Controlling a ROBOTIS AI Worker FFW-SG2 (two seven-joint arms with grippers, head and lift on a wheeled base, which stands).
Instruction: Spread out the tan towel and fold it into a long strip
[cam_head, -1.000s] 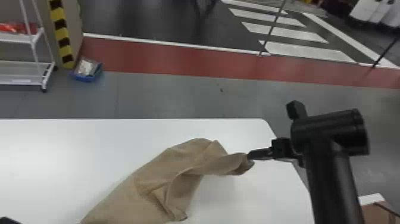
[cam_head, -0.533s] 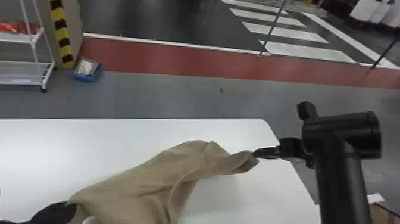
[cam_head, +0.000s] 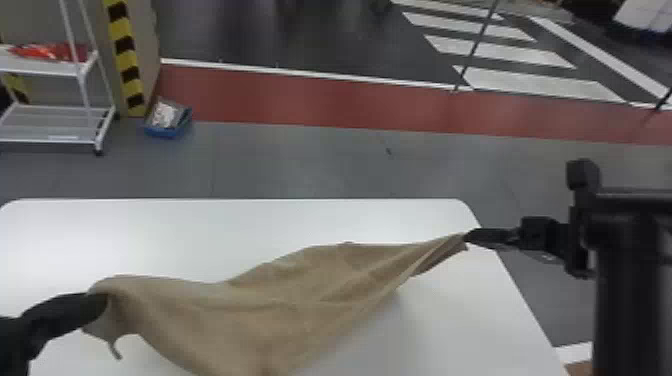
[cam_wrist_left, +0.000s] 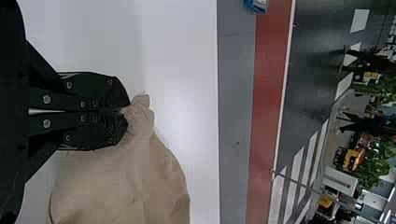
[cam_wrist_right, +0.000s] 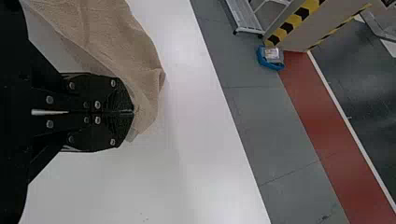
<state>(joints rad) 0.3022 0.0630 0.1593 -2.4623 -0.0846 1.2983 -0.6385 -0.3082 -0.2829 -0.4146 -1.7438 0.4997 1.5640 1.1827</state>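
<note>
Pinching, left: the black, flat-fingered left gripper (cam_wrist_left: 123, 113) is closed tight, a bunched bit of cloth caught at its tips.
Pinching, right: the matching right gripper (cam_wrist_right: 131, 112) is also closed, with a thin fold of cloth between its tips.
Towel: a soft, tan, rectangular-looking towel (cam_head: 300, 310) hangs between the two grippers, above the table at least in part. Its lower portion passes out of the head view's bottom edge, so whether that part touches down cannot be told.
Long axis: slantwise, from the near left, at the left gripper, to the far right, at the right gripper. The left gripper is nearer the robot; the right one is farther out, by the table's right edge.
Creases: ridges run towards the right gripper, and the near side droops, so the cloth is judged only partly spread.
Next move: probably levelling the two held ends, drawing them apart and lowering the towel flat before any folding. Lowered on this slant, it could land skewed.
Table: a smooth white tabletop with rounded corners (cam_head: 200, 235).
Beyond: grey floor (cam_head: 300, 160), then a red painted band (cam_head: 350, 102).
</note>
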